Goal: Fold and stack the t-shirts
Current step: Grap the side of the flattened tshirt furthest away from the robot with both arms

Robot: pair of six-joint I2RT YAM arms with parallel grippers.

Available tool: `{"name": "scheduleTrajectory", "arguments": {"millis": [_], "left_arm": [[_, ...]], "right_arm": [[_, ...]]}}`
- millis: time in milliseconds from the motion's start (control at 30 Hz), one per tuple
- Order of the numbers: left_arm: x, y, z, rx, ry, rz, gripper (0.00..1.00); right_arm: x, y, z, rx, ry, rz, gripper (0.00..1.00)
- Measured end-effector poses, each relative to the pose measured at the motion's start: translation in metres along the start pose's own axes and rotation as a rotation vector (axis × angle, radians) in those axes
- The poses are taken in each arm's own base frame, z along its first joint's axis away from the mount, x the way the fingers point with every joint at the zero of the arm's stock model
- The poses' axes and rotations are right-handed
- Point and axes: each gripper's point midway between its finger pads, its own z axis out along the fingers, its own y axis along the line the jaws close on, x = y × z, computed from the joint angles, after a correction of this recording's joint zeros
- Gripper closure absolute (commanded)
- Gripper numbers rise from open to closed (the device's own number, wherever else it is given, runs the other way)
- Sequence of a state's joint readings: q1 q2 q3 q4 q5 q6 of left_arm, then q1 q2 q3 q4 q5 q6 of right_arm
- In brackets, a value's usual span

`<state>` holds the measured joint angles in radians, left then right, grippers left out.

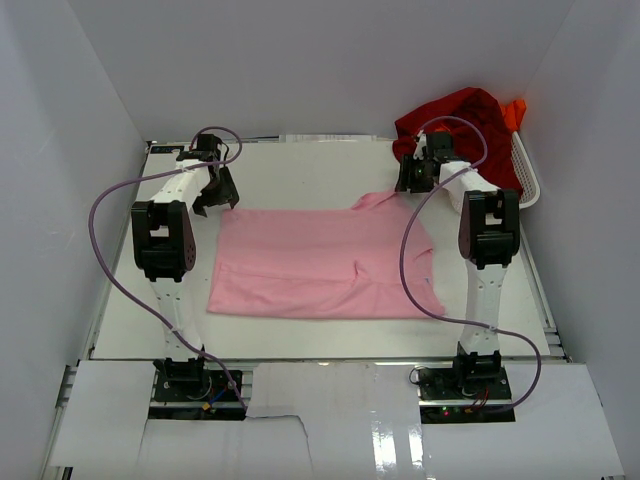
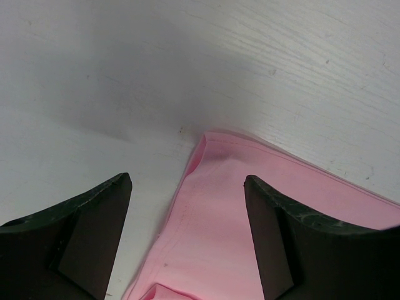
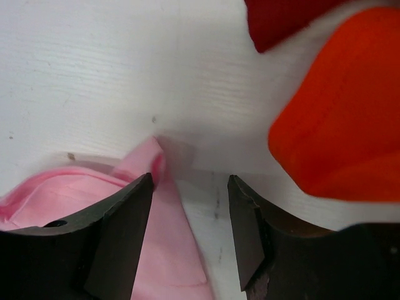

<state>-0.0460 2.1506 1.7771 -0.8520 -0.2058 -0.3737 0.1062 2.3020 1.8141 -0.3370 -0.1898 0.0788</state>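
Pink t-shirt (image 1: 320, 265): flat, centre of table (image 1: 300, 170). Dark red t-shirt (image 1: 455, 120), orange t-shirt (image 1: 516, 112): in basket (image 1: 528, 178), far right corner. Left gripper (image 2: 187, 182): fingers wide, empty. Right gripper (image 3: 190, 180): fingers half-spread, empty.

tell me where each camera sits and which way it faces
Top external: above, behind the arms, looking down on white table and light pink cloth t-shirt; both arms show.
Left wrist: down past open left gripper at the shirt's corner.
Right wrist: down past open right gripper at another pink corner, dark red t-shirt, bright orange t-shirt.
All share the pink shirt.
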Motion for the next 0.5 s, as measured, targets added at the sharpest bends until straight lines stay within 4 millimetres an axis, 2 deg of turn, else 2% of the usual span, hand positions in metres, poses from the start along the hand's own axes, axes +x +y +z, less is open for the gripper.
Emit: {"name": "scheduleTrajectory", "arguments": {"millis": [67,267,500], "left_arm": [[0.0,0.0,0.0,0.0,0.0,0.0,0.16],[0.0,0.0,0.0,0.0,0.0,0.0,0.16],[0.0,0.0,0.0,0.001,0.0,0.0,0.16]], "right_arm": [[0.005,-0.007,-0.007,0.009,0.005,0.023,0.42],[0.002,-0.017,-0.013,0.0,-0.003,0.053,0.43],[-0.009,-0.006,-0.016,-0.05,-0.02,0.045,0.44]]}}
